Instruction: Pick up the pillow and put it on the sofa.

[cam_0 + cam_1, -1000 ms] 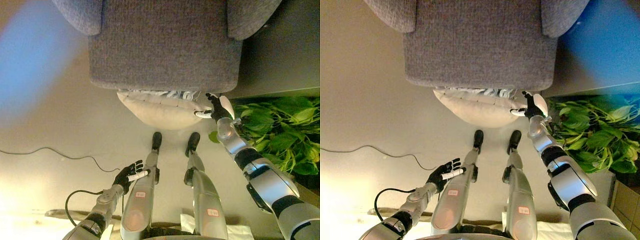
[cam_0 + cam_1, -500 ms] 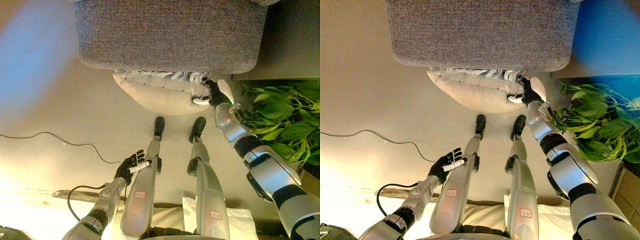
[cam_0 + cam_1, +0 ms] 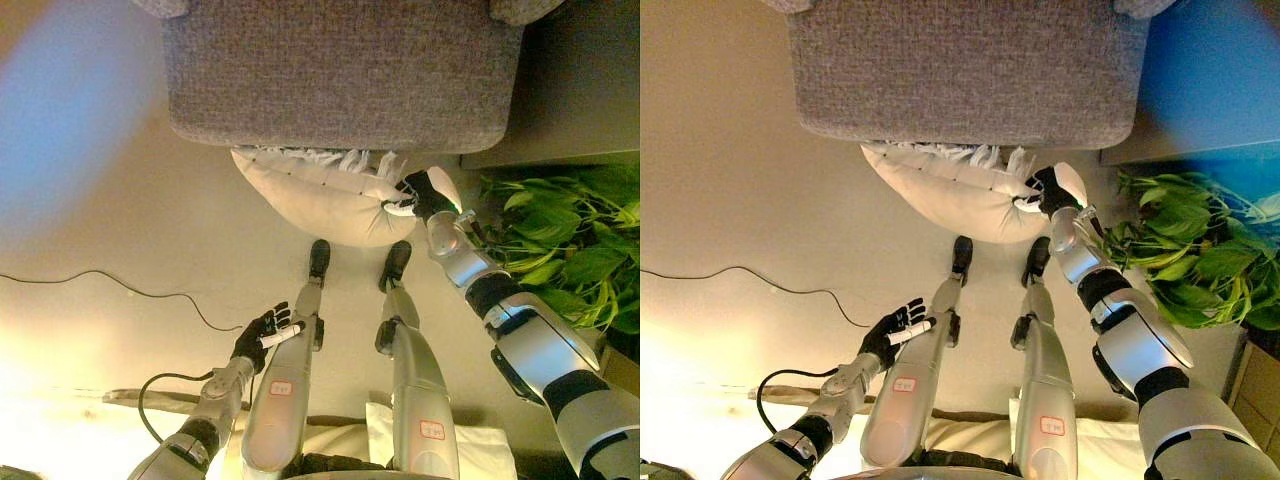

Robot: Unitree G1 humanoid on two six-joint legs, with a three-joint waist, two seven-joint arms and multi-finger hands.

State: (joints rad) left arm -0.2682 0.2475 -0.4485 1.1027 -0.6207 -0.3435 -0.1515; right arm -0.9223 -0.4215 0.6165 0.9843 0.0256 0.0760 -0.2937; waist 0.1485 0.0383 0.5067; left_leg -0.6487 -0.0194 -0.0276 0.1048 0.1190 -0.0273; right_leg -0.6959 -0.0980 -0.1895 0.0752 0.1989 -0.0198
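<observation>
Fingers [image 3: 402, 205] of the right hand [image 3: 424, 193] are curled onto the right end of the pillow [image 3: 325, 200], pinching its edge; a white-tipped finger lies across the fabric at the grip point. The right arm reaches in from the lower right.

Pillow: cream, seamed, with a white tasselled fringe along its far edge. It sits just in front of the sofa [image 3: 340, 70], its far edge along the front of the seat cushion. Whether the pillow's underside rests on the floor [image 3: 130, 240] or is lifted clear, cannot tell.

Sofa: grey woven fabric, seat cushion filling the top of the view, an armrest corner visible at each upper edge.

Left hand [image 3: 893, 335]: low at lower left, well apart from the pillow, fingers spread and relaxed, holding nothing.

Surroundings: beige floor; a thin dark cord [image 3: 120, 287] trails across it at left. A leafy green plant [image 3: 565, 250] stands to the right, just beside the right forearm.
</observation>
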